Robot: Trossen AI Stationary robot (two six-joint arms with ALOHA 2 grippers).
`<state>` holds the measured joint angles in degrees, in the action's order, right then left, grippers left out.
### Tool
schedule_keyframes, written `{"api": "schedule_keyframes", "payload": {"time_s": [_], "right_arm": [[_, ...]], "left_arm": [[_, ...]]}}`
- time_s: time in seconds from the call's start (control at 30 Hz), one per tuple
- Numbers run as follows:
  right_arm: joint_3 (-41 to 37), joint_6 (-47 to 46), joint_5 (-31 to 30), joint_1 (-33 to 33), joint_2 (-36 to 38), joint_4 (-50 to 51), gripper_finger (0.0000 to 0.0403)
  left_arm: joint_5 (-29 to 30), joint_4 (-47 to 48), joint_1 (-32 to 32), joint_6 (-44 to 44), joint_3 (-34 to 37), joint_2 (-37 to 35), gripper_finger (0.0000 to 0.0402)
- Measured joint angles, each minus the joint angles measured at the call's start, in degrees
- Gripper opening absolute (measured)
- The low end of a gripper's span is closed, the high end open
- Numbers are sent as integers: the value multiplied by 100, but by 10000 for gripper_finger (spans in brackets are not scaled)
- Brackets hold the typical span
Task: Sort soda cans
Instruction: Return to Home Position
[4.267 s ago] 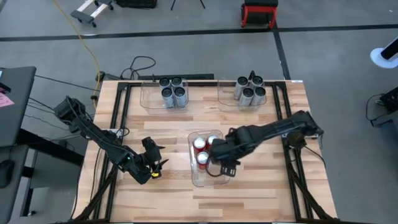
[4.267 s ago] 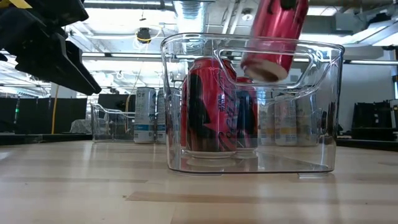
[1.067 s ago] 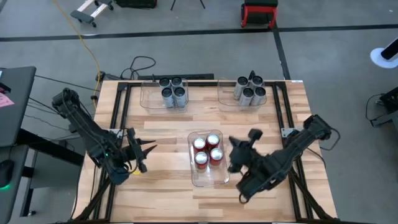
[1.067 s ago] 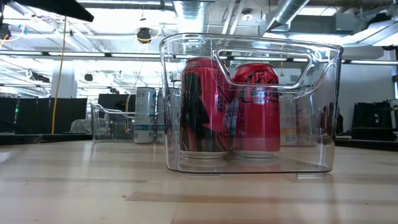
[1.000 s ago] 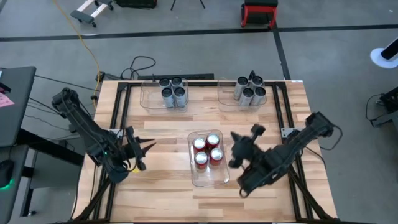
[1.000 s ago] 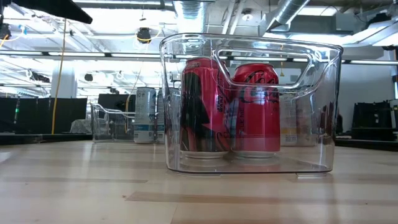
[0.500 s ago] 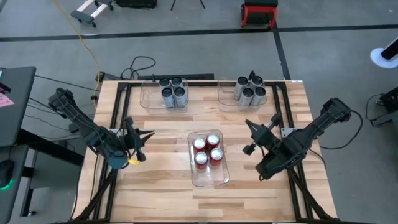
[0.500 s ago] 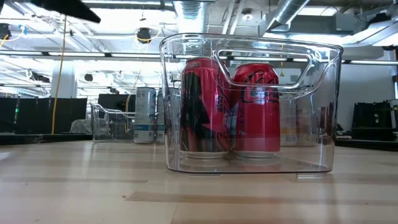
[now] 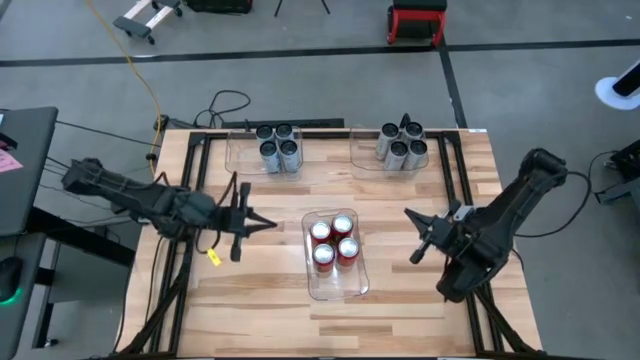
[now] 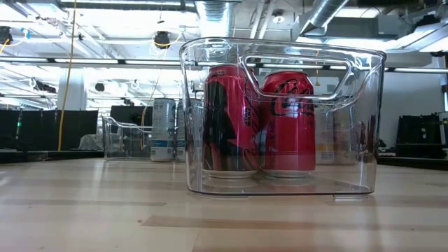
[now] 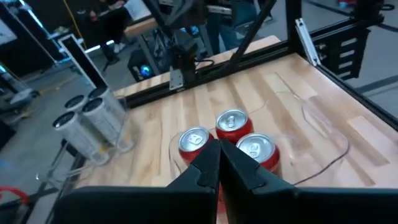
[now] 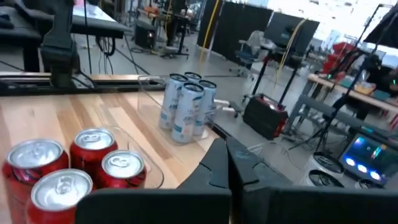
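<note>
Several red soda cans (image 9: 334,241) stand upright on their bottoms in the clear middle bin (image 9: 338,284); the low view shows them (image 10: 287,122) through its wall. Dark-and-silver cans (image 9: 276,148) fill the far left bin and silver-grey cans (image 9: 402,145) the far right bin. My left gripper (image 9: 266,222) hovers left of the middle bin, shut and empty, pointing at the red cans (image 11: 231,123). My right gripper (image 9: 411,218) hovers right of that bin, shut and empty, with red cans (image 12: 93,146) off to its side.
Black frame rails (image 9: 196,180) run along the table's left and right sides. Bare wood (image 9: 300,320) lies near the front edge and between the bins. The room beyond the table holds racks, cables and desks.
My right gripper has pulled back from beside the middle bin toward the table's right edge, rising and rolling as it went. My left gripper has risen and swung toward the far edge, turning until it points at the middle bin. One more red can now stands in the middle bin; the other cans have stayed put.
</note>
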<state>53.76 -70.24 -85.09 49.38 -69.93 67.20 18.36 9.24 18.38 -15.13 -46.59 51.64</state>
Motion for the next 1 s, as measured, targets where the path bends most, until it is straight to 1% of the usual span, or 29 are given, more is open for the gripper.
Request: {"api": "schedule_keyframes", "payload": {"time_s": [0.1,0.2,0.33,0.4,0.47,0.53,0.6,0.73,0.87,1.0], "right_arm": [[-269,-205,-177,57,-25,-21,0],[-410,-394,-339,-81,-4,-17,0],[-625,-835,-405,-312,-7,8,0],[-745,-1064,-401,-351,-10,-41,0],[-862,-1253,-399,-317,-24,-124,0],[-958,-1430,-393,-221,-28,-193,0],[-1007,-1553,-394,-105,-28,-277,0],[-1012,-1566,-388,102,-28,-351,0],[-1012,-1372,-388,200,-23,-305,0],[-937,-1287,-390,166,160,-78,0]], "left_arm": [[-192,3,-296,19,0,0,1],[-371,-9,-536,3,0,0,1],[-944,-88,-949,-43,0,77,1],[-1351,-393,-1166,-52,113,156,1],[-1779,-931,-1358,-76,379,233,1],[-2029,-1377,-1548,-65,614,322,1],[-2132,-1620,-1714,-15,819,400,1],[-2316,-1748,-1911,75,1027,508,1],[-2630,-2236,-2009,162,1316,631,1],[-2757,-2312,-2066,240,1329,660,1]]}}
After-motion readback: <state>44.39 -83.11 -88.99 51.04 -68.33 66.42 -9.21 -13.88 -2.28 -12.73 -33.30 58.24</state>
